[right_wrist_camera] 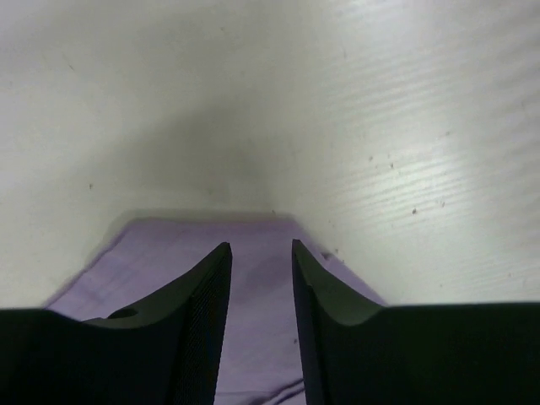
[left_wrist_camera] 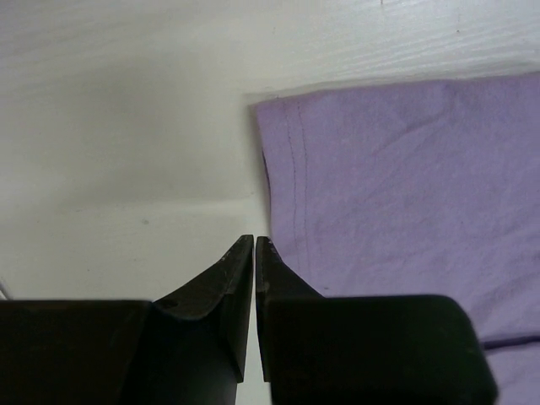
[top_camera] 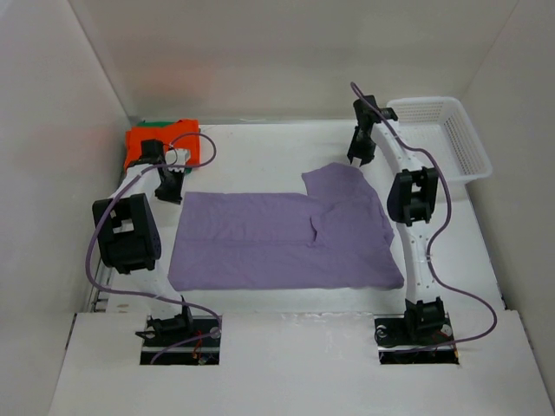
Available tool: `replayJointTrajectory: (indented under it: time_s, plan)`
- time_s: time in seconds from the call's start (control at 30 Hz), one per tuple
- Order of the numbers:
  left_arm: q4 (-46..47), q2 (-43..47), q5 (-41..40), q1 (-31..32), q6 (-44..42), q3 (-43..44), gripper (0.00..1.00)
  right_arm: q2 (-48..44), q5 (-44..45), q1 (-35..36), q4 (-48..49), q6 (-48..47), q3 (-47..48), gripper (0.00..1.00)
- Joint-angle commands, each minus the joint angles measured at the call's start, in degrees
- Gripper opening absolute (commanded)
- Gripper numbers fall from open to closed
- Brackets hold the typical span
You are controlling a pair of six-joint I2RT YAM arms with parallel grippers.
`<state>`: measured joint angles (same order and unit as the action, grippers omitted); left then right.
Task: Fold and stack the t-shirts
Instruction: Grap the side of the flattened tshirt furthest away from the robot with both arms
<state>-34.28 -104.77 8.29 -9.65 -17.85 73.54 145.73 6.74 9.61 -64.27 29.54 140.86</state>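
Lavender shirt (top_camera: 277, 243) lies flat on the counter (top_camera: 260, 147). We log its corner just right of the left claw (left_wrist_camera: 254, 240), jaws pressed together, empty. Right claw (right_wrist_camera: 260, 246) hovers over its far sleeve, jaws partly spread. Orange shirt (top_camera: 173, 137) sits behind the left claw.

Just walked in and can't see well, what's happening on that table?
Two robot arms are folding shirts. The purple shirt lies spread out mid-table. The left gripper is shut beside its far left corner, holding nothing. The right gripper is open over its far right edge. An orange shirt sits folded in the far left corner.
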Motion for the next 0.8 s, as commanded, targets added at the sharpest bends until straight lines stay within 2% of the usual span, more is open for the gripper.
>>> replayJointTrajectory:
  time_s: [0.0, 0.07, 0.13, 0.23, 0.43, 0.57, 0.6, 0.77]
  plan:
    - [0.01, 4.57, 1.29, -0.24, -1.93, -1.99, 0.05, 3.68, 9.50, 3.26, -3.23, -9.48, 5.21, 0.39]
    - [-0.17, 4.93, 1.29, -0.33, -2.02, -2.26, 0.05, 3.94, 11.18, 4.41, -2.97, -13.44, 5.22, 0.42]
    - [-0.61, 5.37, 1.20, -0.50, -2.45, -2.43, 0.05, 3.77, 11.54, 5.11, -2.36, -17.83, 4.69, 0.55]
    - [-1.57, 5.72, 0.76, -0.68, -3.07, -2.70, 0.05, 2.54, 10.05, 5.29, -1.21, -18.73, 3.98, 0.69]
    - [-3.42, 6.33, -0.73, -0.50, -4.12, -3.05, 0.05, 2.97, 9.69, 6.43, 1.95, -24.70, 9.95, 0.82]
    - [-4.21, 7.12, -2.05, -0.50, -5.44, -3.31, 0.05, 7.27, 11.71, 7.92, 1.96, -25.85, 14.79, 0.88]
    - [-4.47, 7.30, -2.23, -0.50, -5.88, -3.40, 0.06, 8.42, 12.06, 8.45, 2.22, -26.37, 15.75, 0.81]
    - [-6.14, 7.65, -3.63, -0.50, -7.73, -2.97, 0.06, 8.87, 12.59, 10.38, 1.87, -28.57, 16.65, 0.85]
